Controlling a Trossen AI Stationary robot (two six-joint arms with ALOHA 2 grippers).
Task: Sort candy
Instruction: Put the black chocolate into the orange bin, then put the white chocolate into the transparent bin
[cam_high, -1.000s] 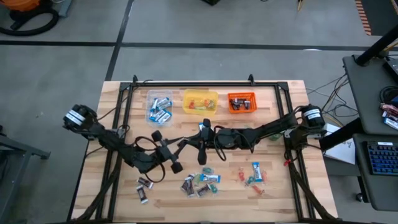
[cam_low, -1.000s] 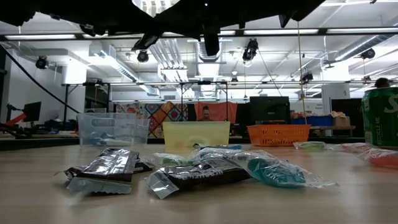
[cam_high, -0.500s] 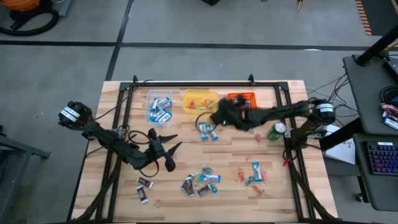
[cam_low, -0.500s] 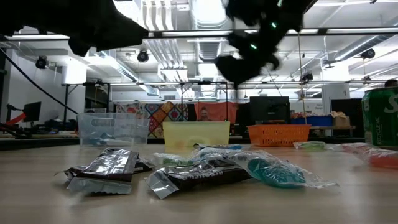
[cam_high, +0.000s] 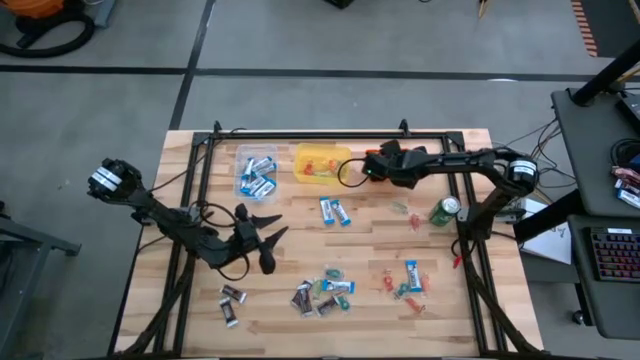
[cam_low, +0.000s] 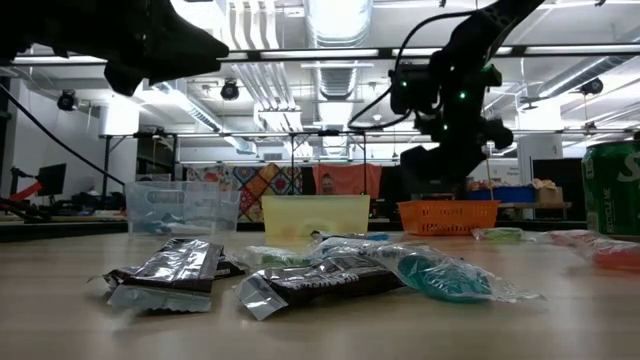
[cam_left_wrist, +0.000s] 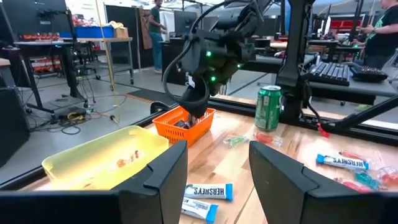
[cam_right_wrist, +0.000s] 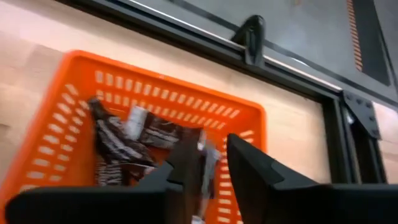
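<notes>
Now | right hand over orange tub, part-open, dark candy between fingers | left hand released | candy: light, crinkly, slippery; pinch mid-wrapper

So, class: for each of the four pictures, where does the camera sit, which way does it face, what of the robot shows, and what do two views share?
High view: above, facing straight down; both arms, left gripper, right gripper.
Low view: at tabletop height, facing across candy into the room; arms overhead.
Left wrist view: on the left arm, facing the yellow tub; own fingers show.
Right wrist view: on the right arm, facing down into the orange basket; own fingers show.
Shared: all four views show the orange basket.
</notes>
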